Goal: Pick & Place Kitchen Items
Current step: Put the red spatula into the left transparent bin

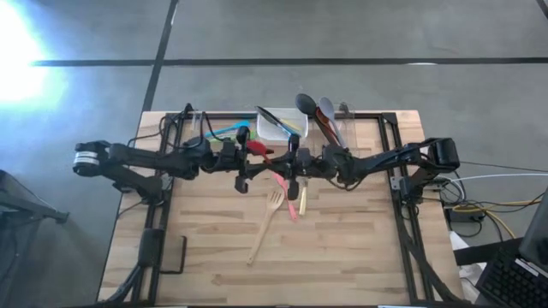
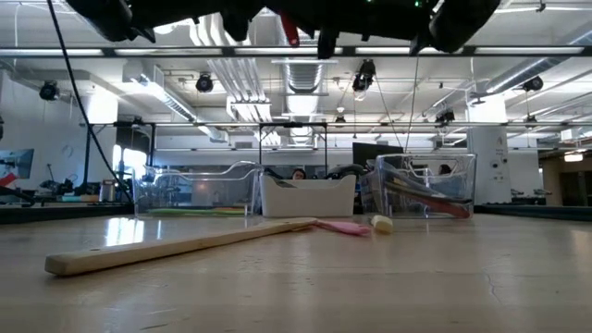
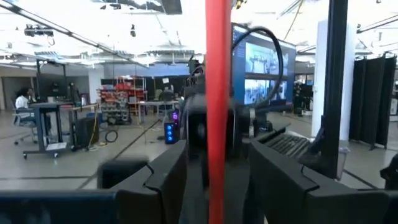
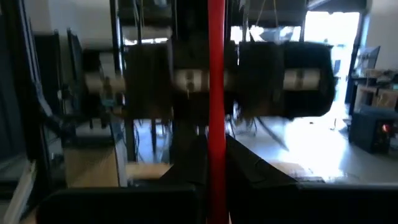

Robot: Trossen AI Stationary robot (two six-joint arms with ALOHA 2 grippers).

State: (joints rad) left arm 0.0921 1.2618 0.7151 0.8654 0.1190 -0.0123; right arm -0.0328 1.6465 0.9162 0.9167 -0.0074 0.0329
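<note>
Both grippers meet high above the middle of the table, each on the same red utensil point(image 1: 259, 151). The right gripper point(image 4: 216, 180) is pinched tight on the red handle, which stands straight up between its fingers. The left gripper point(image 3: 217, 186) faces it from the other side with the same red handle running up between its fingers point(image 3: 165, 177); those fingers stand a little wider than the handle, and whether they press on it or only flank it I cannot tell.

Below the two grippers, on the table point(image 1: 342, 257), lie a wooden fork point(image 1: 267, 221), a pink utensil point(image 1: 285, 195) and a cream-handled one point(image 1: 302, 198), close together. Beyond the grippers stand a white tub point(image 1: 278, 130) and clear tubs with more utensils in them.

The red utensil looks light and stiff, a slim handle with a heavier head. Held at one narrow point it may swing or slip, so a firm pinch on the handle, close to the head, seems the safest hold. The handle is probably smooth, so a hand-over between the arms needs one grip fully seated before the other lets go.
</note>
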